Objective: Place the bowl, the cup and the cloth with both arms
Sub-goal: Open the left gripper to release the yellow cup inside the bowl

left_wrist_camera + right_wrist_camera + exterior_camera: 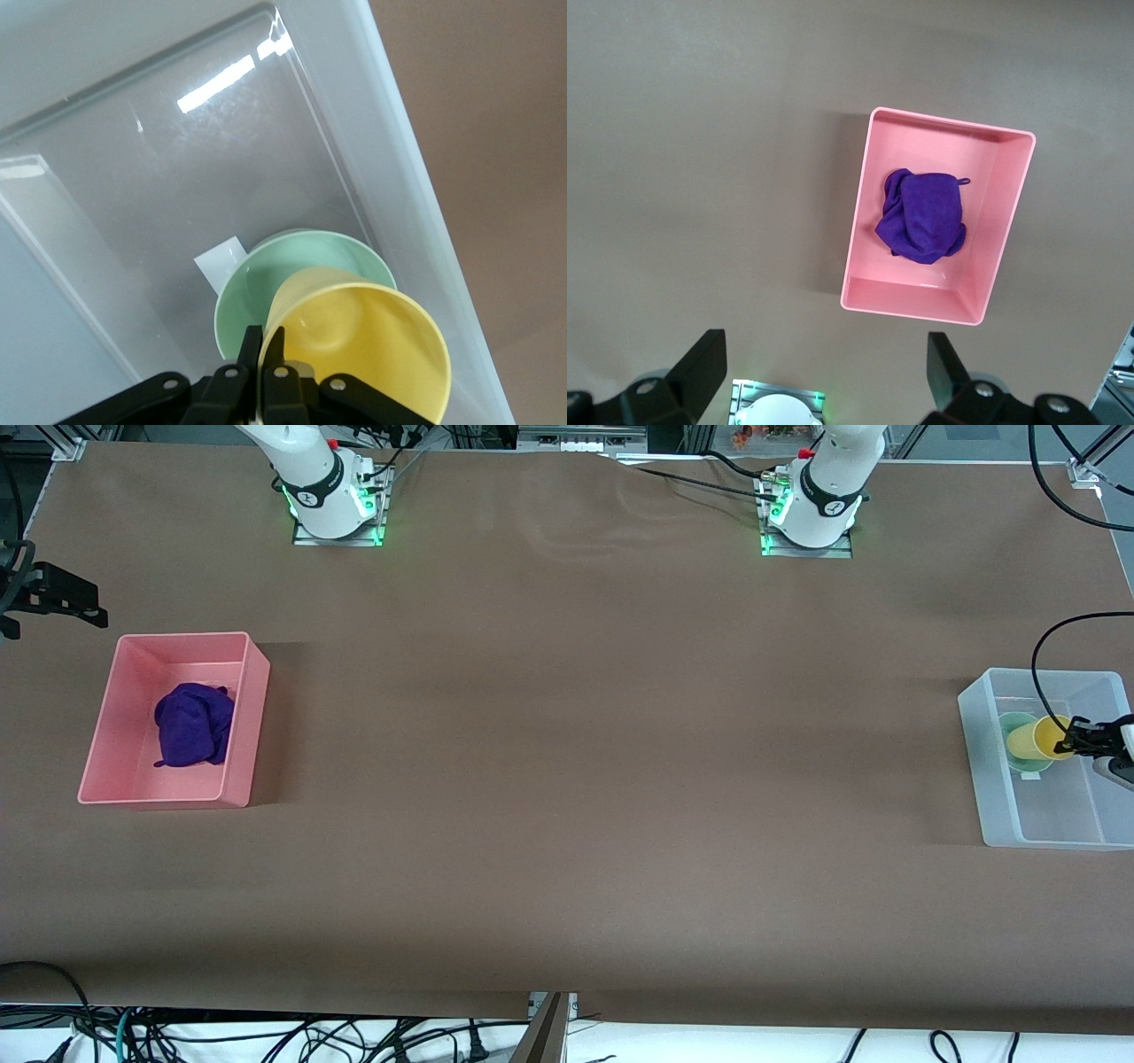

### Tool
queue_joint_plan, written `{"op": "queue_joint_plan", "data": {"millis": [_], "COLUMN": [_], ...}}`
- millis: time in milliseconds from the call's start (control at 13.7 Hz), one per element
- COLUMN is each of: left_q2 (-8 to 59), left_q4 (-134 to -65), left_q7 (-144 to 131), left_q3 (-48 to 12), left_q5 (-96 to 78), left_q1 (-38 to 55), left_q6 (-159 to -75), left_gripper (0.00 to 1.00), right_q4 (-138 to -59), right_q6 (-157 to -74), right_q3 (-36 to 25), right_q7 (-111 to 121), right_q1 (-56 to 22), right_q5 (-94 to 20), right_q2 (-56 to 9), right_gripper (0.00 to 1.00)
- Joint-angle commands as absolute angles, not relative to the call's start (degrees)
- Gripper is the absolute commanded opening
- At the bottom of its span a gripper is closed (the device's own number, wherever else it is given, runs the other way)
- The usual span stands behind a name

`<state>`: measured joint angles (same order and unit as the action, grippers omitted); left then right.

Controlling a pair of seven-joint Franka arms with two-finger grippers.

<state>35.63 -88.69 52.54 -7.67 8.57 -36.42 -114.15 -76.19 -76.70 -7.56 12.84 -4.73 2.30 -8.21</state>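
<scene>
The yellow cup [1036, 738] lies tilted over the mint-green bowl [1015, 724] inside a clear bin [992, 779] at the left arm's end of the table. My left gripper [1067, 740] is shut on the cup's rim. In the left wrist view the left gripper [266, 335] pinches the cup [372, 345] wall, with the bowl [283, 270] under it in the bin [399, 177]. The purple cloth [193, 724] lies bunched in a pink bin [244, 717]. My right gripper [824, 345] is open and empty, high over the table by its base, looking down on the cloth [926, 217] and pink bin [861, 221].
My black right gripper juts in at the table's edge past the pink bin. The left arm's black cable [1045, 646] loops over the clear bin. Loose cables [266, 1036] lie below the table's edge nearest the front camera.
</scene>
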Motion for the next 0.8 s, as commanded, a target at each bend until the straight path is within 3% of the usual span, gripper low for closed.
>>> {"op": "queue_joint_plan", "data": {"millis": [0,73,292,730], "left_q2": [34.4,34.0,30.1,19.3], "left_q4": [-89.2,-89.2,-88.6,-85.4], "left_q7": [53.5,53.6,53.6,29.5], "left_q3": [-7.7,-7.8,-10.1,-29.1], "left_q5": [8.7,8.7,8.7,9.4], "left_q1": [-36.3,-36.3,-35.9,-35.4], "left_q6": [-115.1,-114.6,-109.0,-92.4], "left_gripper": [0.82,1.00,1.00,1.00], "right_q4": [-78.5,-78.5,-76.0,-75.4], "right_q6": [-76.9,-76.9,-76.6,-76.8], "right_q3": [-4.4,-4.3,-4.3,-4.5], "right_q7": [5.7,5.8,7.1,8.3], "right_q1": [-3.6,-3.5,-3.7,-3.7], "right_q5": [2.7,2.6,2.7,2.9], "right_q2": [-6.5,-6.5,-8.9,-9.6], "right_gripper": [1.00,1.00,1.00,1.00]}}
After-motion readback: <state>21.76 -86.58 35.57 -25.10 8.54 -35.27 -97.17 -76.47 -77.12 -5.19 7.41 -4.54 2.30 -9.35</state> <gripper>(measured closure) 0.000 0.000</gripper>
